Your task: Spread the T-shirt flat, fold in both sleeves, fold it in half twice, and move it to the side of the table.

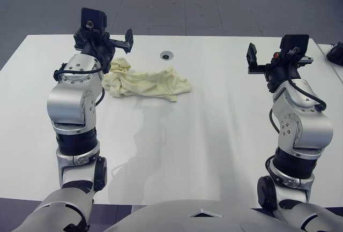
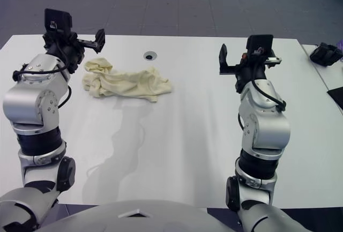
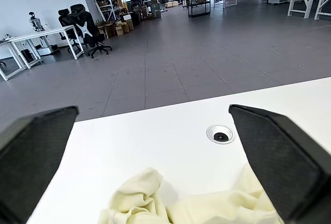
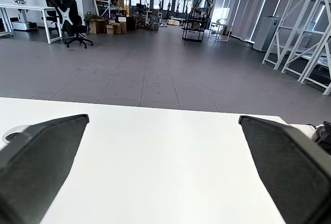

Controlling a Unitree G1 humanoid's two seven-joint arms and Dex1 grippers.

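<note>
While the T-shirt (image 1: 144, 83) lies in a crumpled heap, none of it is spread flat. You see a pale yellow bundle w/ folds & creases, bunched higher at its left end and trailing lower toward the right. It sits on the white worktop (image 1: 214, 135), in the far-left part, well back from the near edge. Just beyond its right end there's a round cable grommet (image 1: 166, 55) set in the worktop, near the cloth but not touching it.

Your left tool (image 1: 105, 40) is at the shirt's left end, over the far side of the bunched part. Its fingers (image 3: 36, 151) stand wide apart w/ nothing btw them, and in the left wrist view the cloth lies below that gap. You can tell from these views that no fingertip touches fabric.

Your right tool (image 1: 278, 60) is on the right side of the worktop, well apart from the shirt, above bare white surface. It's spread wide too, holding nothing.

Past the worktop's right edge sits a small dark object (image 2: 324, 53). Beyond the far edge you've got grey tiled floor (image 1: 214, 1). The wrist views show black office chairs (image 3: 85, 25) & shelving racks (image 4: 310, 27) farther back in the room.
</note>
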